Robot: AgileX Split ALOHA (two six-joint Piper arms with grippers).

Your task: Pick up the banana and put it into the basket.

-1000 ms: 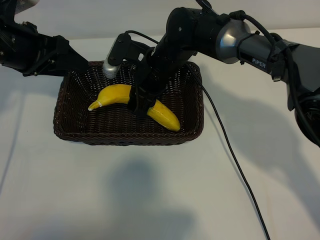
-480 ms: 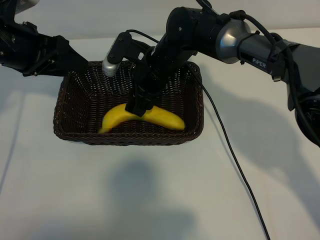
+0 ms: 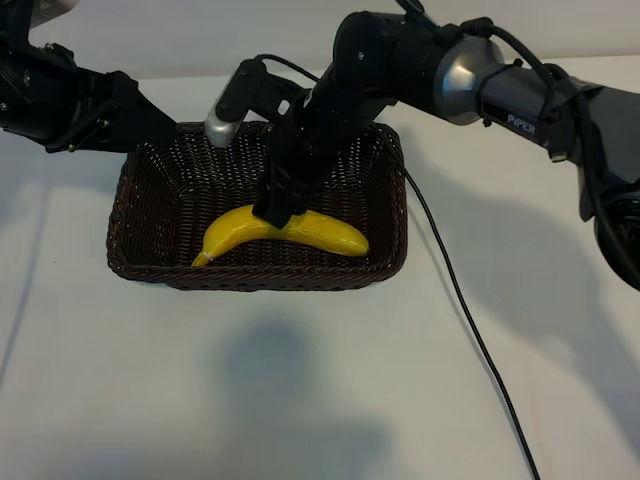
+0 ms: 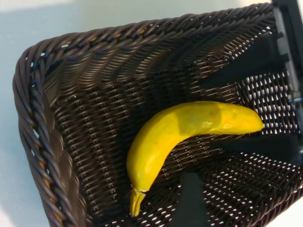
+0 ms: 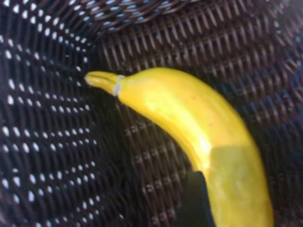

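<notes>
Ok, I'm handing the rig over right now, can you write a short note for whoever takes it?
Right gripper: open, low inside the basket, right over the banana, not gripping it.
Left gripper: open, idle by the basket's far left corner.
Banana: lying on the basket floor near the front wall, stem toward the left.
Done: banana is in the basket.
Left: lift the right arm clear of the basket and park it.
</notes>
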